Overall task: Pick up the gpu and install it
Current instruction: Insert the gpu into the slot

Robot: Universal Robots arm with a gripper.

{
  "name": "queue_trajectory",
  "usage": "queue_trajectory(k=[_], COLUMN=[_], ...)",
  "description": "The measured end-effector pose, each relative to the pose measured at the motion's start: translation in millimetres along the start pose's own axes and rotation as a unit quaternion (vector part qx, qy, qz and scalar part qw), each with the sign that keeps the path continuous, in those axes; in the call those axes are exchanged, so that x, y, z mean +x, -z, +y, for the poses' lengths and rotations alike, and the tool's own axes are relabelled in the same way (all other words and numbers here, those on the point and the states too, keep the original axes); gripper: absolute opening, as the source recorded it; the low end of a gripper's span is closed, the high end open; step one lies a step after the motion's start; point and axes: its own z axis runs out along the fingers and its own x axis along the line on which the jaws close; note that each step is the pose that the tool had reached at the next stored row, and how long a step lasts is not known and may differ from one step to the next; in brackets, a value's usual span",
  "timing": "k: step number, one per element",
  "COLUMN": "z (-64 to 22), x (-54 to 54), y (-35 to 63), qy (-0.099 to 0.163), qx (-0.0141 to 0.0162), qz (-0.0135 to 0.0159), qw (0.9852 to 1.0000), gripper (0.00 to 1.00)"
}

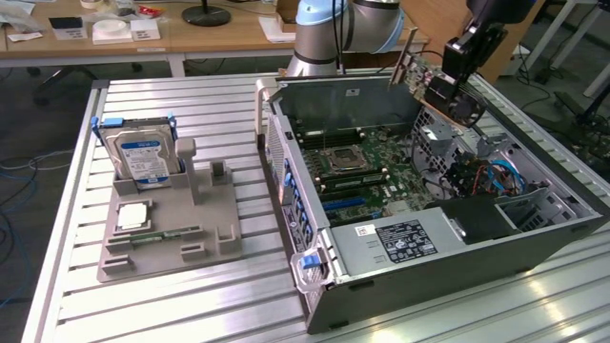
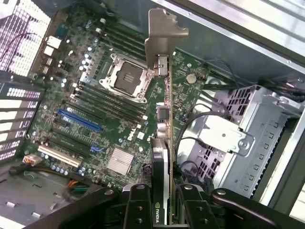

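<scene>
Exterior view, largest thing first: what is seen under the fingers (image 2: 138, 210)?
— An open computer case (image 1: 429, 286) is seen below them, with its motherboard (image 2: 95, 109) laid bare.
— And where is the gpu (image 2: 161, 162) found?
— It is clamped edge-on between the fingers of the gripper (image 1: 452, 98) and held in the air above the motherboard, not seated in any slot. Its silver bracket (image 2: 164, 36) is turned away from the fingers.

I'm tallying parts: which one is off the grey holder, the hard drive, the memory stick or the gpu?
The gpu, gripped over the open case; the hard drive and memory stick sit in the holder.
</scene>
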Motion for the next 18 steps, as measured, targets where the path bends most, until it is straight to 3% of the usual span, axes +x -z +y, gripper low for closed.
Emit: queue_trajectory(k=[9,18], z=[0.0,0.0], x=[0.0,0.0], y=[-0.2,-0.3], qy=[0.042,0.083], qx=[-0.0005,-0.0010], qz=[0.0016,0.0032], qw=[0.9991,0.9965], gripper=[0.27,0.27])
